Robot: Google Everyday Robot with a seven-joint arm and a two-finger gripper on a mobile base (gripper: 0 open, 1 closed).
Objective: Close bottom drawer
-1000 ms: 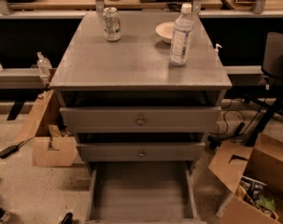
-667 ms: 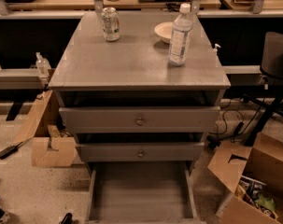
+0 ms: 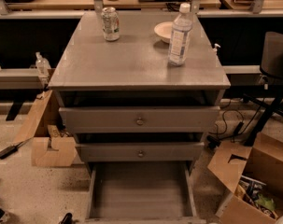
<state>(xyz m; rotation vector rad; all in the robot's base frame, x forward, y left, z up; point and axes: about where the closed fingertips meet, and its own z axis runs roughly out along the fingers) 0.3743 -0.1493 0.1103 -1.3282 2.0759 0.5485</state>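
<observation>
The grey cabinet (image 3: 138,64) stands in the middle of the camera view with all three drawers pulled out. The bottom drawer (image 3: 140,190) is the narrowest and is pulled out the farthest. Its plank floor is bare, and its low front panel lies at the bottom edge of the view. Above it are the mid-width drawer with a small knob (image 3: 140,153) and the widest drawer with a brass knob (image 3: 139,121). My gripper is not in this view.
A soda can (image 3: 110,24), a water bottle (image 3: 180,33) and a small bowl (image 3: 165,31) stand on the cabinet top. Cardboard boxes lie on the floor at left (image 3: 50,148) and right (image 3: 253,181). A dark chair (image 3: 274,59) is at right. A small dark object (image 3: 66,217) sits by the drawer's front left corner.
</observation>
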